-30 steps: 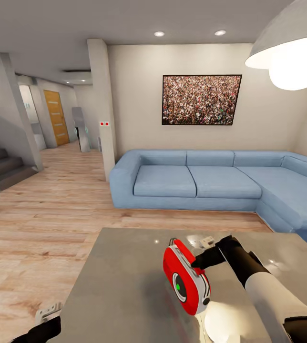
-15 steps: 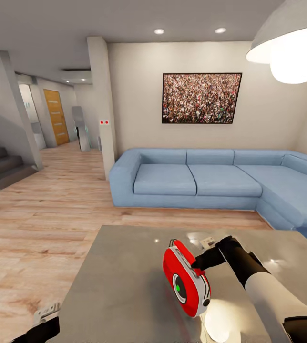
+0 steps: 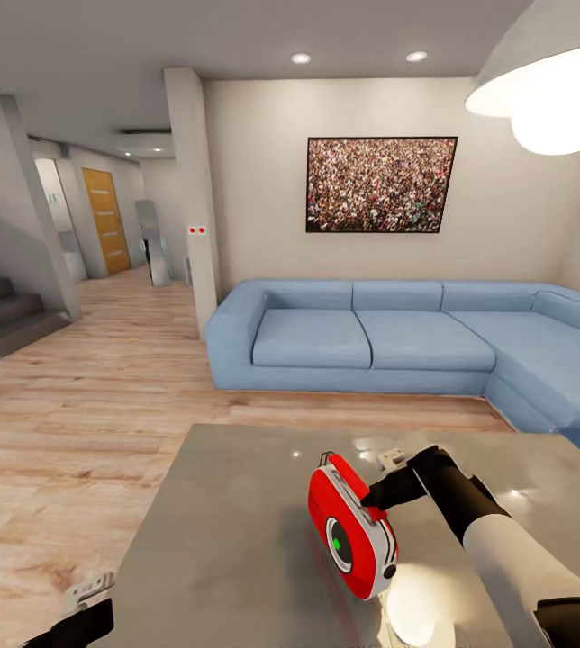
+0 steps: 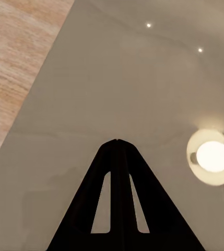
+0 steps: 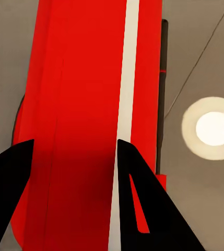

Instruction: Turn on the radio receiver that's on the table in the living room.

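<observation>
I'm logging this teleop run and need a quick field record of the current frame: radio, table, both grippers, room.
radio receiver: red, held tilted above the table, dial facing the camera
table: glossy grey top
right gripper: closed on the radio's red body
left gripper: shut, over bare tabletop near its edge
background: blue sofa, framed crowd picture

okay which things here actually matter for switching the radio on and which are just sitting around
Matter: radio receiver, held above the table; right gripper, closed on the radio; left gripper, shut, over the table.

Just around: blue sofa, crowd picture, pendant lamp, stairs.
</observation>
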`<state>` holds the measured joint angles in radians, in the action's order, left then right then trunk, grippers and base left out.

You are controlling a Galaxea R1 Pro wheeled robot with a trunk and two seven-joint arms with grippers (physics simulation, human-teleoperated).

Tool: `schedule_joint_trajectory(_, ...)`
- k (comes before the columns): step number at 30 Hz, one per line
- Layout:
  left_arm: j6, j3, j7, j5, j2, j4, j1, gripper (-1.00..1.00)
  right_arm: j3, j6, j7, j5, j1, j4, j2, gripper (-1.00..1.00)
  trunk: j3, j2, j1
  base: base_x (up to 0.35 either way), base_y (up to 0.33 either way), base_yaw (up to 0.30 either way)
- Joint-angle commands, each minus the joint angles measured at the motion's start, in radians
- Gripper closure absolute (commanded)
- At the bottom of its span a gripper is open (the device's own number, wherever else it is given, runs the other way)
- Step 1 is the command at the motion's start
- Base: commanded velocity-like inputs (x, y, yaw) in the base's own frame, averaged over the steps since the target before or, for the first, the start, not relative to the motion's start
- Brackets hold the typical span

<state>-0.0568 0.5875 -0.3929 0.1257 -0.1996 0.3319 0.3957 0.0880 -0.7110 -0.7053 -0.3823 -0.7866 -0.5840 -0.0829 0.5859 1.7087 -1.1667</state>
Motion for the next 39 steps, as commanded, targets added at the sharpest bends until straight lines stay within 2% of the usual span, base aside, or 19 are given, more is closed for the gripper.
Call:
schedule_joint_trajectory(1, 0.000, 0.000, 0.000, 0.000, 0.000, 0.000, 0.000, 1.00, 0.000, -0.001, 0.000, 0.005, 0.000, 0.000, 0.000, 1.00, 0.003, 0.007, -0.004, 0.000, 0.000, 0.000)
schedule_joint_trajectory(14, 0.000, 0.000, 0.000, 0.000, 0.000, -0.001, 0.000, 1.00, 0.001, -0.002, 0.000, 0.004, 0.000, 0.006, 0.000, 1.00, 0.044, 0.098, -0.054, 0.000, 0.000, 0.000)
schedule_joint_trajectory(35, 0.000, 0.000, 0.000, 0.002, 0.002, 0.000, 0.000, 1.00, 0.004, -0.003, -0.001, 0.002, 0.000, 0.020, 0.000, 1.00, 0.044, 0.098, -0.054, 0.000, 0.000, 0.000)
schedule_joint_trajectory(36, 0.000, 0.000, 0.000, 0.002, 0.002, -0.001, 0.000, 1.00, 0.004, -0.003, -0.001, 0.002, 0.000, 0.021, 0.000, -1.00, 0.044, 0.098, -0.054, 0.000, 0.000, 0.000)
schedule_joint_trajectory(39, 0.000, 0.000, 0.000, 0.002, 0.002, -0.001, 0.000, 1.00, 0.004, -0.002, -0.002, 0.002, 0.000, 0.025, 0.000, -1.00, 0.044, 0.098, -0.054, 0.000, 0.000, 0.000)
